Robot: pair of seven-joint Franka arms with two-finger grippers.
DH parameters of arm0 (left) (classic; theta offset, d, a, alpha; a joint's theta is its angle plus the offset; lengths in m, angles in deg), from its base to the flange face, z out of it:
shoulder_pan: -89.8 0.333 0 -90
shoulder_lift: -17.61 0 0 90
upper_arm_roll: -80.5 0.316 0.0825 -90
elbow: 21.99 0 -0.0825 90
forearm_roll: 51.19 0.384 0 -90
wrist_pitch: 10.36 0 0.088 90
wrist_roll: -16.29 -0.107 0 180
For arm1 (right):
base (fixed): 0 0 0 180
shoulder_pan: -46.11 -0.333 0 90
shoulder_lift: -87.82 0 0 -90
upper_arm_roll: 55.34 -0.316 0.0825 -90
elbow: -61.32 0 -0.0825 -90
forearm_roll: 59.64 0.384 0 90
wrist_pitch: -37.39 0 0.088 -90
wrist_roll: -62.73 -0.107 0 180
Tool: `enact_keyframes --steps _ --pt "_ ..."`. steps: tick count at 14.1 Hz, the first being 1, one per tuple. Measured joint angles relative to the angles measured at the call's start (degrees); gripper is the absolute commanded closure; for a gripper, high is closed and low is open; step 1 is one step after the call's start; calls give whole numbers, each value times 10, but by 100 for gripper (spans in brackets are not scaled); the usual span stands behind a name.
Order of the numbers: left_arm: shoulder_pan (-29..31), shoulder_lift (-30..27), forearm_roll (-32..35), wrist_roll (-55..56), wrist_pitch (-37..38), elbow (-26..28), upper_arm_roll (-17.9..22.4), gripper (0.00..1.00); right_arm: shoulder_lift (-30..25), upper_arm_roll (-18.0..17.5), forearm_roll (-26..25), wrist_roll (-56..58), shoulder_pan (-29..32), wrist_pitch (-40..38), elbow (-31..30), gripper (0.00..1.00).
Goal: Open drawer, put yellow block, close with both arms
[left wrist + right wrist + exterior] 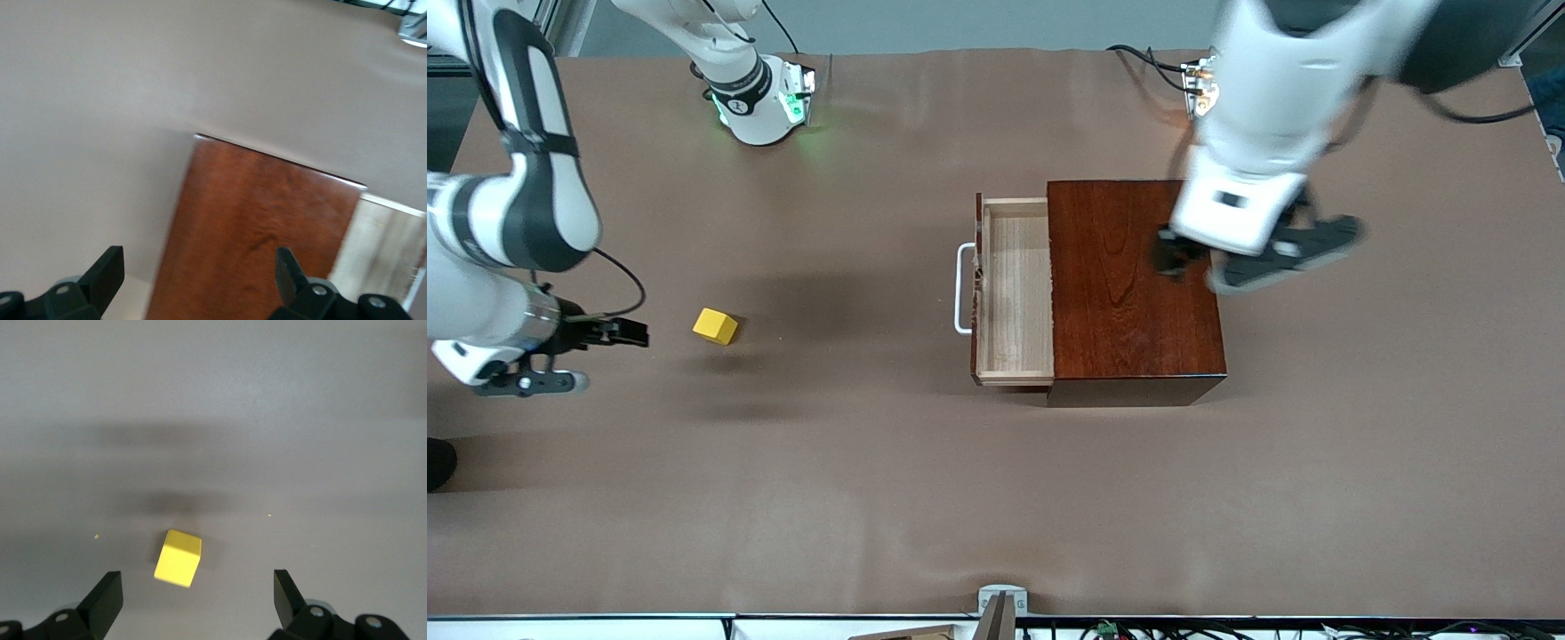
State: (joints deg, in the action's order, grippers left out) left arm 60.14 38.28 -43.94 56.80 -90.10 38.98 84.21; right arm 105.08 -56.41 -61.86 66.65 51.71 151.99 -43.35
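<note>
The drawer (1014, 293) stands pulled out of the dark mahogany box (1129, 284), its pale tray empty and its white handle (963, 289) facing the right arm's end of the table. The yellow block (716, 326) lies on the table toward that end, well apart from the drawer. My right gripper (605, 357) hangs open high above the table, still short of the block, which the right wrist view shows as a yellow block (178, 558) slightly ahead of the open right gripper (197, 597). My left gripper (1200, 267) hovers open over the box top; the left wrist view shows the left gripper (200, 273), the box (260, 227) and the tray (387, 247).
The brown table (871, 462) spreads wide around the box. The right arm's green-lit base (760, 102) stands at the back edge, and cables (1156, 67) run by the left arm's base. A small grey mount (1000, 604) sits at the table's near edge.
</note>
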Motion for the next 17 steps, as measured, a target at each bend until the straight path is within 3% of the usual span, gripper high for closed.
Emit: enact_keyframes --steps 3,7,14,16,17 --pt "57 -24 -5 -86 2 29 -2 0 13 -3 6 -94 -3 80 -87 0" --pt "132 -79 -31 -191 2 99 -3 0 36 -6 7 -149 -12 134 -130 0" --pt "169 -225 -46 -250 -69 305 -4 0 46 -4 9 -163 -10 226 -196 0" --pt "176 -252 -46 -262 -79 336 -4 0 46 -5 9 -184 -12 228 -207 25" --pt "183 -258 -46 -271 -82 340 -3 0 46 -6 9 -194 -14 228 -210 45"
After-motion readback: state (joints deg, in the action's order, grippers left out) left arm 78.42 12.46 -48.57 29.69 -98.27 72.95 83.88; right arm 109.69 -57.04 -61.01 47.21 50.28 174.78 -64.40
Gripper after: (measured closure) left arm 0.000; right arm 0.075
